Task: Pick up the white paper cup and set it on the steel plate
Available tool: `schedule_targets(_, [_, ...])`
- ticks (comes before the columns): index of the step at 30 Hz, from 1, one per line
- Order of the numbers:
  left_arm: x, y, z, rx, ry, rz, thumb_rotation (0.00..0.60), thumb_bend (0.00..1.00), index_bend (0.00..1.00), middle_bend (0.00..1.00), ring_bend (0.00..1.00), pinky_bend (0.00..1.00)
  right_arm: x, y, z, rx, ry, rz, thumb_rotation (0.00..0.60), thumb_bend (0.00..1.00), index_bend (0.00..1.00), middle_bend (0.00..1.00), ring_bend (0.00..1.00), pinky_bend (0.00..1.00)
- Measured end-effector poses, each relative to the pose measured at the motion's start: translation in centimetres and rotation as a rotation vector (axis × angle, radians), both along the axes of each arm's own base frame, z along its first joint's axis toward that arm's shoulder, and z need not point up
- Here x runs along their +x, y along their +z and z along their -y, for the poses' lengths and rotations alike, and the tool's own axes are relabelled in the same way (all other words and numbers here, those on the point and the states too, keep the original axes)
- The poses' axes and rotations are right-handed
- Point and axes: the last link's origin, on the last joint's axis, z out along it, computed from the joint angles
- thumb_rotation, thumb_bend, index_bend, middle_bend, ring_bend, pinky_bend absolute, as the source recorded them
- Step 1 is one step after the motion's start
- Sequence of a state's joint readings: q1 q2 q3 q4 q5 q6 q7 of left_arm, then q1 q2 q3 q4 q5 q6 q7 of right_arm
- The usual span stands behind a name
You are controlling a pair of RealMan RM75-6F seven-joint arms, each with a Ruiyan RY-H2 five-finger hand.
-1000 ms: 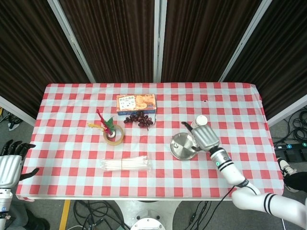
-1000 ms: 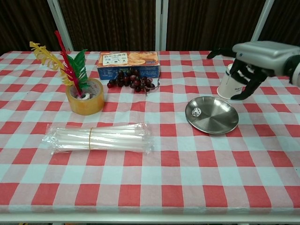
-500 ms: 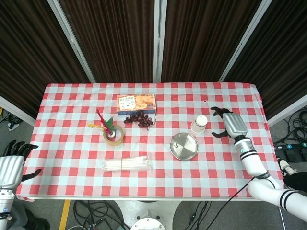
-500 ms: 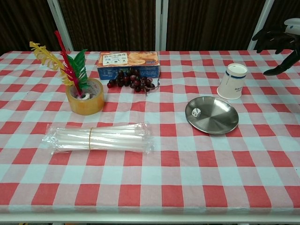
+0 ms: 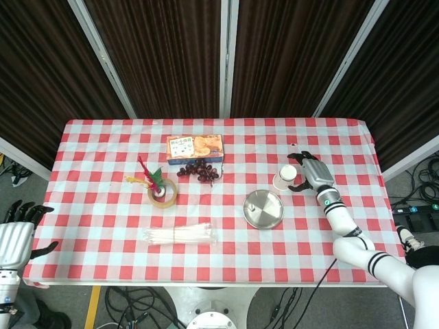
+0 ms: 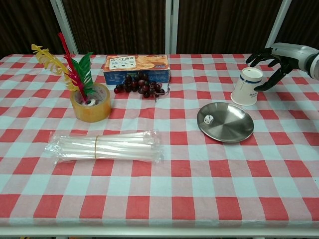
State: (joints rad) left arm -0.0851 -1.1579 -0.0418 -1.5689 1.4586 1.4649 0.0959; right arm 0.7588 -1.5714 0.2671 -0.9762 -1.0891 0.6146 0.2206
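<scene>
The white paper cup stands upside down on the checked cloth, just behind the steel plate. A small die lies in the plate. My right hand hovers right beside the cup on its right, fingers spread and curved toward it, holding nothing. Whether a fingertip touches the cup cannot be told. My left hand hangs off the table's near left corner, fingers apart and empty.
A snack box and dark grapes lie at the back centre. A tape roll with feathers stands left. Wrapped straws lie in front. The table's right edge is near my right arm.
My right hand swung out to the right of the cup, then came back in close beside it. The cup and plate have stayed put.
</scene>
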Motion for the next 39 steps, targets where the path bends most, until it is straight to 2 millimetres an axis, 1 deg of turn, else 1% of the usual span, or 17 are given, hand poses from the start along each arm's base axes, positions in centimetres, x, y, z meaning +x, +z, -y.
schedule_targets(5, [0.0, 0.0, 0.0, -0.002, 0.001, -0.002, 0.6, 0.04, 0.27, 0.26, 0.15, 0.09, 0.2, -0.5, 0.5, 0.013, -0.027, 0.053, 0.6, 0.12, 0.3, 0.21, 0.02, 0.11])
schedule_targets(14, [0.1, 0.0, 0.0, -0.006, 0.003, 0.003, 0.6, 0.04, 0.27, 0.26, 0.15, 0.09, -0.3, -0.7, 1.0, 0.021, -0.053, 0.076, 0.6, 0.14, 0.34, 0.23, 0.03, 0.11])
schedule_targets(16, [0.1, 0.1, 0.0, -0.007, 0.002, 0.002, 0.6, 0.04, 0.27, 0.26, 0.15, 0.09, -0.3, -0.7, 1.0, 0.019, -0.054, 0.079, 0.6, 0.17, 0.38, 0.25, 0.05, 0.11])
schedule_targets(20, [0.1, 0.1, 0.1, -0.008, 0.003, 0.008, 0.6, 0.04, 0.27, 0.26, 0.15, 0.09, 0.0, -0.6, 1.0, 0.0, -0.042, 0.095, 0.6, 0.26, 0.57, 0.33, 0.12, 0.11])
schedule_targets(22, [0.1, 0.2, 0.1, -0.009, 0.006, 0.01, 0.6, 0.04, 0.27, 0.26, 0.15, 0.09, 0.4, -0.6, 0.8, -0.004, -0.022, 0.105, 0.6, 0.27, 0.6, 0.35, 0.13, 0.11])
schedule_targets(25, [0.0, 0.2, 0.1, -0.012, 0.01, 0.011, 0.6, 0.04, 0.27, 0.26, 0.15, 0.09, 1.5, -0.4, 0.0, 0.001, 0.034, 0.124, 0.6, 0.27, 0.61, 0.36, 0.13, 0.11])
schedule_targets(28, [0.1, 0.1, 0.1, -0.013, 0.009, 0.012, 0.6, 0.04, 0.27, 0.26, 0.15, 0.09, 3.1, -0.3, -1.3, 0.028, 0.111, 0.149, 0.6, 0.27, 0.61, 0.36, 0.13, 0.11])
schedule_targets(32, [0.2, 0.0, 0.0, -0.018, 0.004, 0.013, 0.6, 0.04, 0.27, 0.26, 0.15, 0.09, 5.4, -0.1, -3.7, 0.073, 0.229, 0.18, 0.6, 0.27, 0.61, 0.36, 0.13, 0.11])
schedule_targets(34, [0.1, 0.1, 0.1, -0.018, 0.007, 0.016, 0.6, 0.04, 0.27, 0.26, 0.15, 0.09, 6.0, -0.2, -4.4, 0.09, 0.257, 0.188, 0.6, 0.26, 0.61, 0.36, 0.13, 0.11])
schedule_targets(36, [0.0, 0.0, 0.1, -0.018, 0.013, 0.018, 0.6, 0.04, 0.27, 0.26, 0.15, 0.09, 6.1, -0.6, -4.8, 0.116, 0.263, 0.185, 0.6, 0.27, 0.62, 0.36, 0.13, 0.11])
schedule_targets(39, [-0.1, -0.1, 0.2, -0.022, 0.019, 0.023, 0.6, 0.04, 0.27, 0.26, 0.15, 0.09, 6.0, -2.0, -5.3, 0.164, 0.267, 0.156, 0.6, 0.27, 0.62, 0.36, 0.13, 0.11])
